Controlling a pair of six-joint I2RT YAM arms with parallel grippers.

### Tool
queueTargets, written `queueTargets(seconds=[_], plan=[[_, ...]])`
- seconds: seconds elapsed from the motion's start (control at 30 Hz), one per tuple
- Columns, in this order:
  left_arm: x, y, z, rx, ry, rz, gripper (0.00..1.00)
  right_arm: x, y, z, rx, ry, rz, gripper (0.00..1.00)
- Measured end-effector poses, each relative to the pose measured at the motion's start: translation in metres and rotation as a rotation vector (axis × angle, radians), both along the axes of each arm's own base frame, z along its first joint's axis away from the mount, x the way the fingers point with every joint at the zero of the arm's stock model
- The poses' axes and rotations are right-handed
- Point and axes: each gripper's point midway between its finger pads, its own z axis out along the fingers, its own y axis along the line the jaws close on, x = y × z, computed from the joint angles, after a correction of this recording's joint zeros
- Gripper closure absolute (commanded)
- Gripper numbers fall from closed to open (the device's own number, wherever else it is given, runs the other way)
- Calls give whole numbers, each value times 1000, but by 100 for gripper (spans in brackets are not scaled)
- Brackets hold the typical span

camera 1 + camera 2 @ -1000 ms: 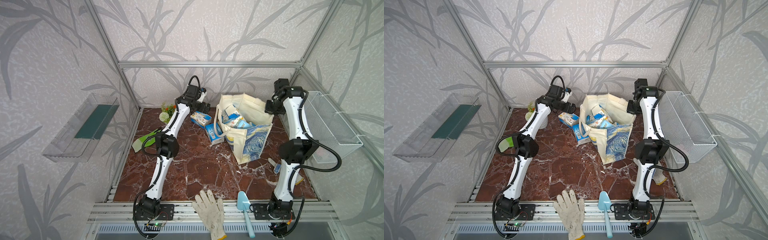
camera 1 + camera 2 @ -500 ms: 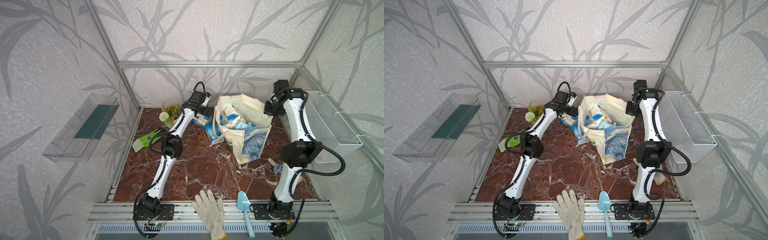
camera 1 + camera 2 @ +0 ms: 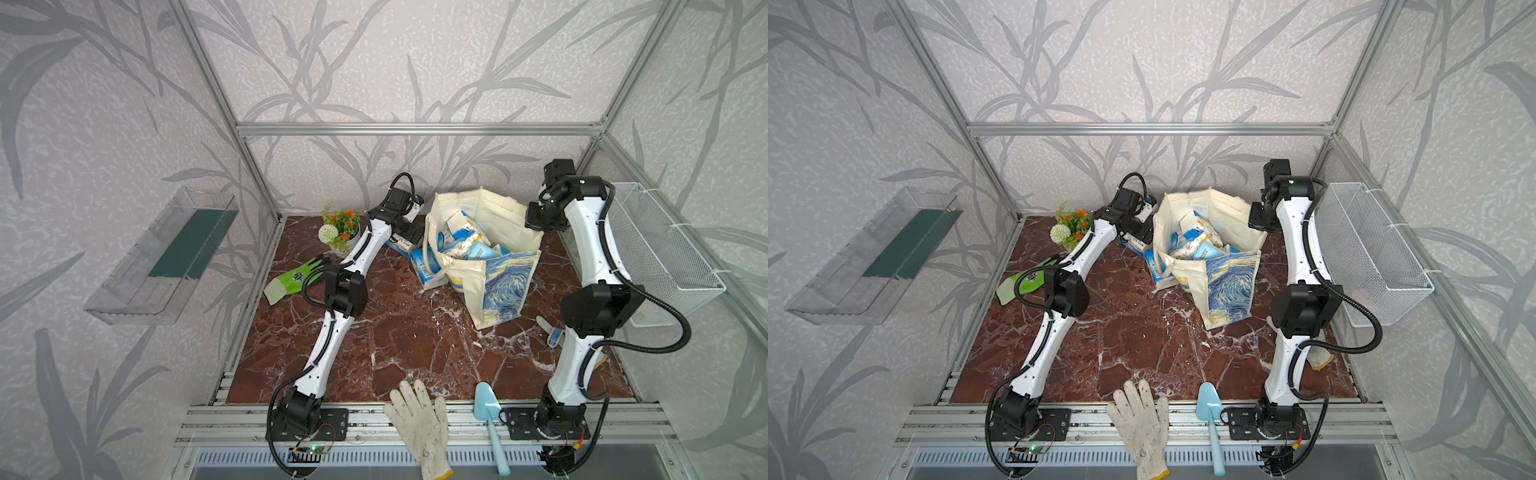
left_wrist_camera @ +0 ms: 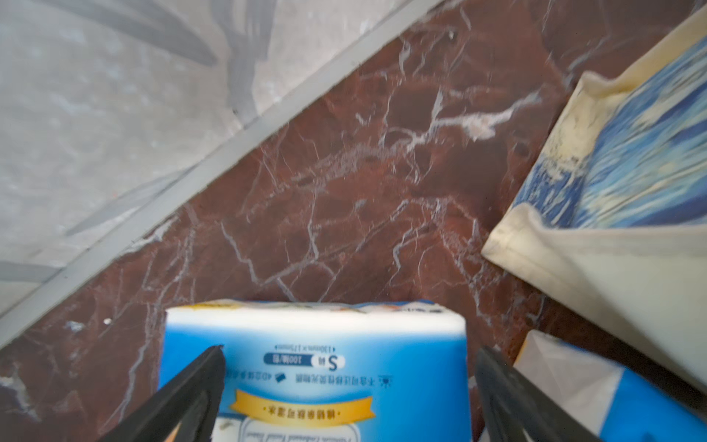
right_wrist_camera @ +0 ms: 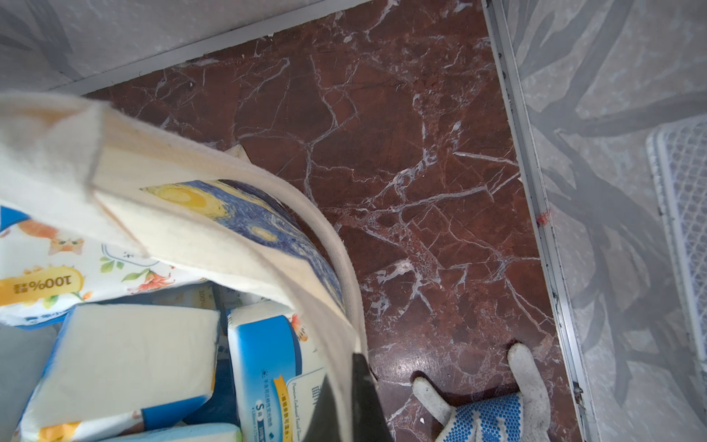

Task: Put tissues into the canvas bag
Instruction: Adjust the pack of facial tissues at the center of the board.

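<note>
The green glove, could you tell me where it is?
In both top views the green glove lies at the table's left edge, beside the flower pot.

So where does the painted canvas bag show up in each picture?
Top view: canvas bag stands open at the back.
Top view: canvas bag, same place.
Left wrist: its printed side, near the tissue pack.
Right wrist: its rim, close up.
Shared landmark: red marble tabletop.

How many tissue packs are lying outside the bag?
2. One tissue pack lies under the open left gripper; a second pack sits beside the canvas bag. The arm may hide others.
</note>
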Motion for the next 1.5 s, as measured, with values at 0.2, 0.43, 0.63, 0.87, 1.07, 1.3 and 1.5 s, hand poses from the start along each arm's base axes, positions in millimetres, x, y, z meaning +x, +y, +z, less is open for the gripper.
queueTargets(seconds=[0.2, 0.43, 0.63, 0.87, 1.07, 1.3, 1.5], plan=[[-2, 1, -3, 14, 5, -16, 1, 0, 0, 0, -1, 0, 0, 97], [-8, 2, -7, 18, 34, -42, 8, 0, 0, 0, -1, 0, 1, 97], [-21, 4, -10, 41, 70, -80, 15, 1, 0, 1, 1, 0, 2, 97], [-43, 11, -9, 65, 149, -96, 21, 1, 1, -1, 3, 6, 2, 97], [-73, 22, -8, 75, 261, -98, 29, 1, 1, -2, 6, 6, 7, 97], [-126, 41, -7, 98, 390, -97, 28, 2, 3, -2, 12, 5, 11, 97], [-162, 54, -5, 108, 459, -94, 15, 2, 4, -1, 18, 4, 14, 97]])
